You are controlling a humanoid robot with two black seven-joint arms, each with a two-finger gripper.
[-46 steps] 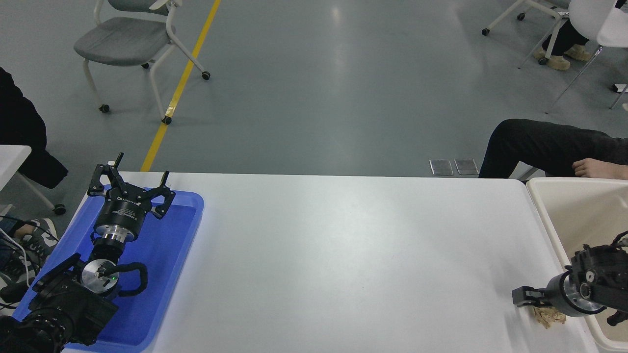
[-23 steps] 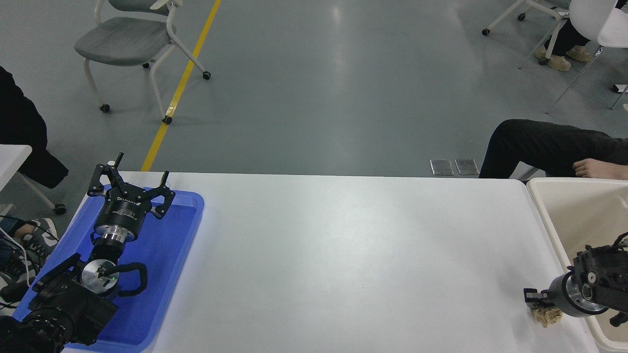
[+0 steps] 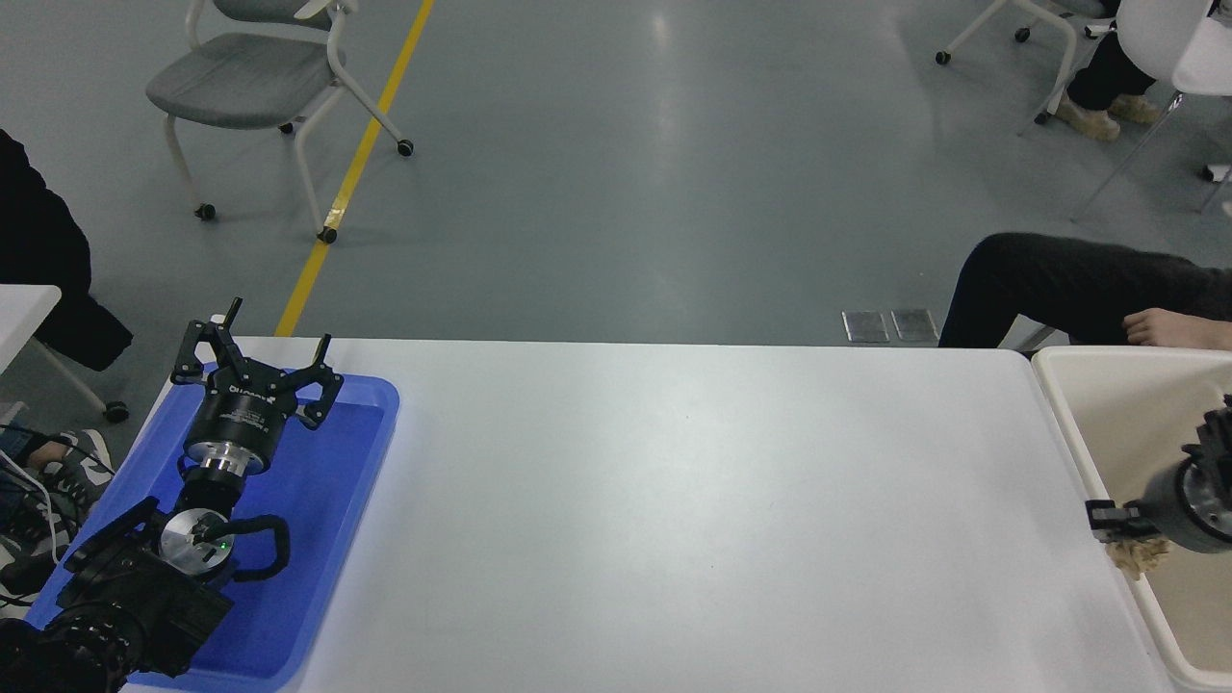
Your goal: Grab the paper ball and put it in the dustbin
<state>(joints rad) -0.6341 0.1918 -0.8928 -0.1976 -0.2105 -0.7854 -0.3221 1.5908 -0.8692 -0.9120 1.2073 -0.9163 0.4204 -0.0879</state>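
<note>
Now, change: we see the right pincer (image 3: 1116,525) carry the paper ball (image 3: 1137,555) off the table (image 3: 674,500) and rightward; a second ago the ball sat lower and further in on the white surface.
Paper ball: it hangs under the pincer right at the near-left rim of the dustbin (image 3: 1078,433), tan crumples peeking out below the black body.
Right pincer: clamped on the ball, as far as we can judge; only a small black part shows beside the silver wrist, and the ball travels with it.
Left pincer (image 3: 252,371): parked over the blue tray (image 3: 327,539) at lower left, fingers spread wide, no part in the play.
Task meaning: we judge the pick done and the transfer nearly home; the ball sits at the rim, not yet clearly over the tub's inside.
Next call: a bit more rightward travel, then release.
Risk: letting go too early could drop it on the rim or back onto the table.
</note>
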